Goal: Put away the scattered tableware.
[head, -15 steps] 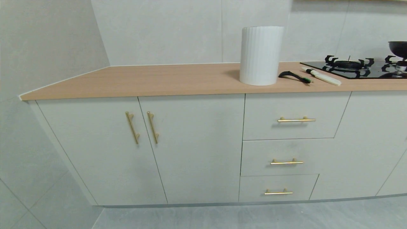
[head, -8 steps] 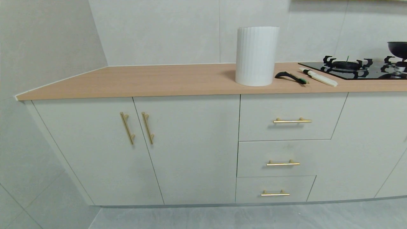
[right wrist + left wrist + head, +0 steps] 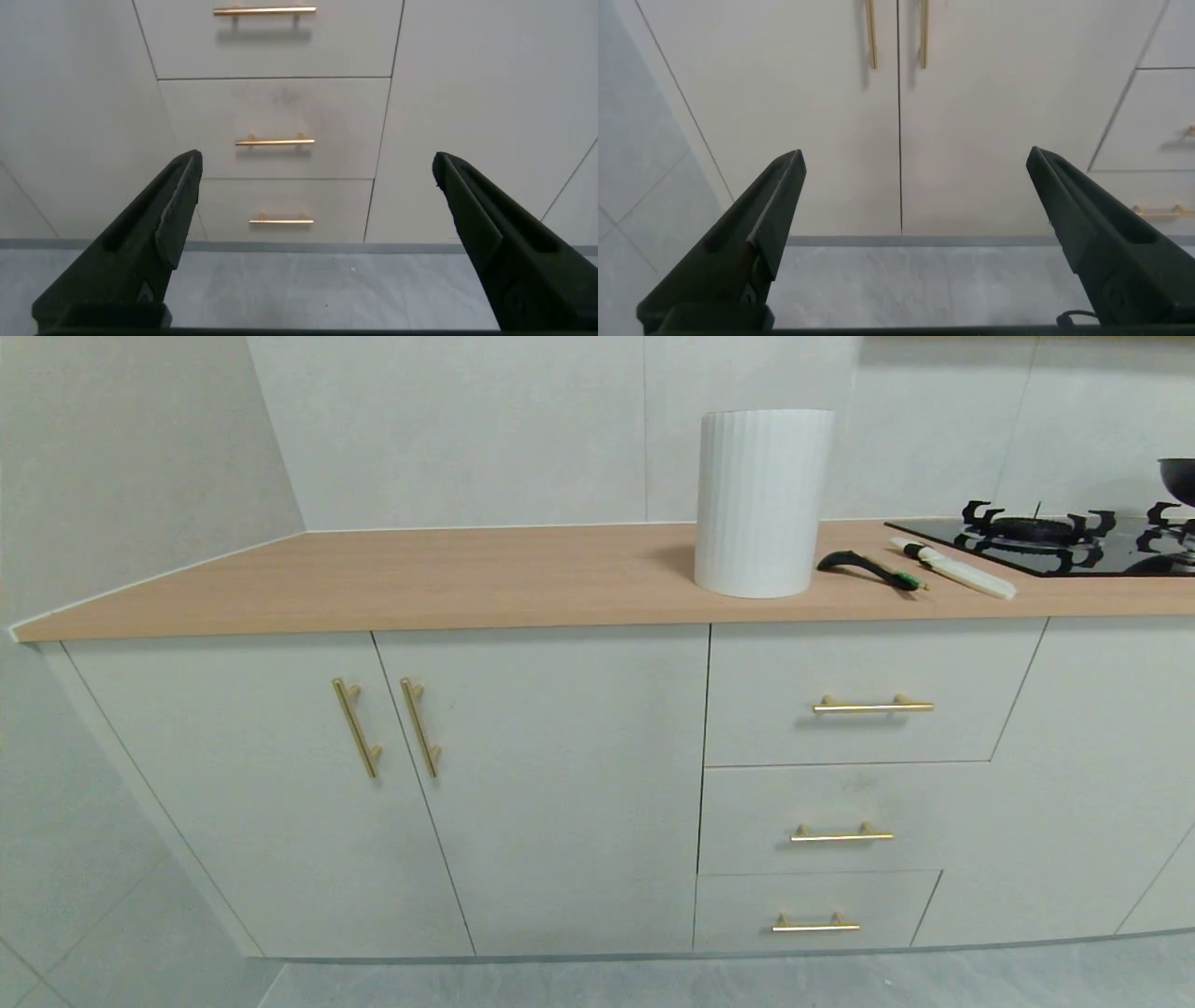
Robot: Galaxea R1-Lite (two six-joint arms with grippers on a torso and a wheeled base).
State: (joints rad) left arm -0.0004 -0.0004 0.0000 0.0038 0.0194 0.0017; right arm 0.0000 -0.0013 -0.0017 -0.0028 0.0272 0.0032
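Left gripper (image 3: 915, 161) stands spread wide and empty before the cupboard doors (image 3: 898, 112). Right gripper (image 3: 316, 161) is spread and empty before the drawers (image 3: 276, 126). A black utensil (image 3: 864, 566) and a white utensil (image 3: 962, 576) lie on the counter (image 3: 467, 579), between the white canister (image 3: 764, 502) and the hob (image 3: 1055, 537).

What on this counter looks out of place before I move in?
A black-handled utensil and a white utensil lie loose and askew on the countertop, between the white ribbed canister and the hob, the white one close to the hob's edge. Nothing looks spilled or damaged.
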